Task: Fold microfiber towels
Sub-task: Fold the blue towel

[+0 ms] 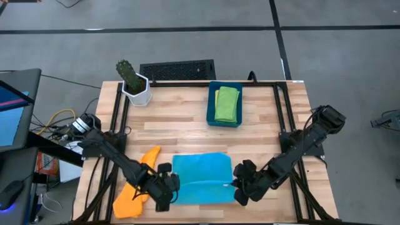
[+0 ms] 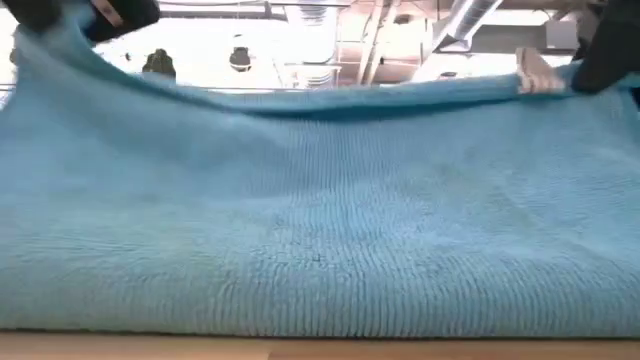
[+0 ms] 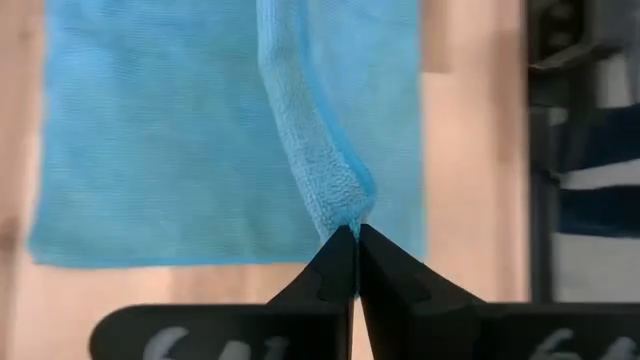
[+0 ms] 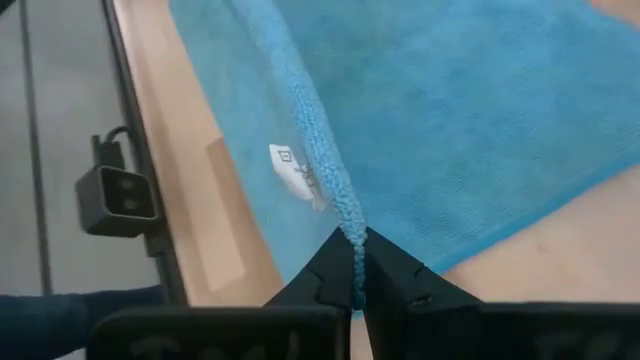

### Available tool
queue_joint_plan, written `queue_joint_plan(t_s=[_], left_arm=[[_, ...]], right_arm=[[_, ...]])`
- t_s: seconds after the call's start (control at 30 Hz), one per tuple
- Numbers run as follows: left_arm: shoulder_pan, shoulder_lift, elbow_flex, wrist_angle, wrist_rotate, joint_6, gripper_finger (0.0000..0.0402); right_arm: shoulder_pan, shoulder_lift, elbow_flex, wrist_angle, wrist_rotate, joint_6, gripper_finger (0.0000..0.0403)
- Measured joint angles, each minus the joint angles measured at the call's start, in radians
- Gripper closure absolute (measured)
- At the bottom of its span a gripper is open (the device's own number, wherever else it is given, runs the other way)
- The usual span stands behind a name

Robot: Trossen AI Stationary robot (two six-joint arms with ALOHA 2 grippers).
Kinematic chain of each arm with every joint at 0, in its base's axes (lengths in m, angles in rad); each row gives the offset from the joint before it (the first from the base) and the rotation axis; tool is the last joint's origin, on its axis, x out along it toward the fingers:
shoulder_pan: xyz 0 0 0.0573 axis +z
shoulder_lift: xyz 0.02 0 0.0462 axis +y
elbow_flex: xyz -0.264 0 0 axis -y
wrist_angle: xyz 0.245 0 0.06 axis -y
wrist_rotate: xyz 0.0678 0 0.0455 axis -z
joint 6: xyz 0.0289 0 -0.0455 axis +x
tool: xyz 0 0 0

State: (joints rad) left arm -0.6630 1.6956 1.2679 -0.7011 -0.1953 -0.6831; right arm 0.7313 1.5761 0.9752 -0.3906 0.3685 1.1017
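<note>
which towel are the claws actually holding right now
The light blue towel, spread at the table's near edge. The left claw and right claw each pinch its edge. The orange towel lies loose beside it; the green towel sits in the bin.

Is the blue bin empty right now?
No, the high view shows a folded green towel lying inside the bin at the far side of the table.

Even, soft overhead light; blown-out ceiling glare at twelve o'clock in the low view; blurred foreground cloth (image 2: 320, 220).
</note>
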Motion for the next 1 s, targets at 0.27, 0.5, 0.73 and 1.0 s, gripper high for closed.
queue_joint_plan(t_s=[0.27,0.5,0.73,1.0], left_arm=[[0.074,0.000,-0.067,0.000,-0.005,0.015,0.0401],[0.114,0.000,-0.094,-0.009,-0.025,0.037,0.0401],[0.148,0.000,-0.094,-0.011,-0.023,0.092,0.0401],[0.188,0.000,-0.094,-0.011,-0.029,0.147,0.0401]], right_arm=[[-0.092,0.000,0.000,-0.029,-0.001,-0.111,0.0365],[-0.160,0.000,0.001,-0.097,-0.035,-0.137,0.0365],[-0.173,-0.001,0.001,-0.144,-0.060,-0.129,0.0365],[-0.189,-0.001,0.001,-0.184,-0.060,-0.131,0.0365]])
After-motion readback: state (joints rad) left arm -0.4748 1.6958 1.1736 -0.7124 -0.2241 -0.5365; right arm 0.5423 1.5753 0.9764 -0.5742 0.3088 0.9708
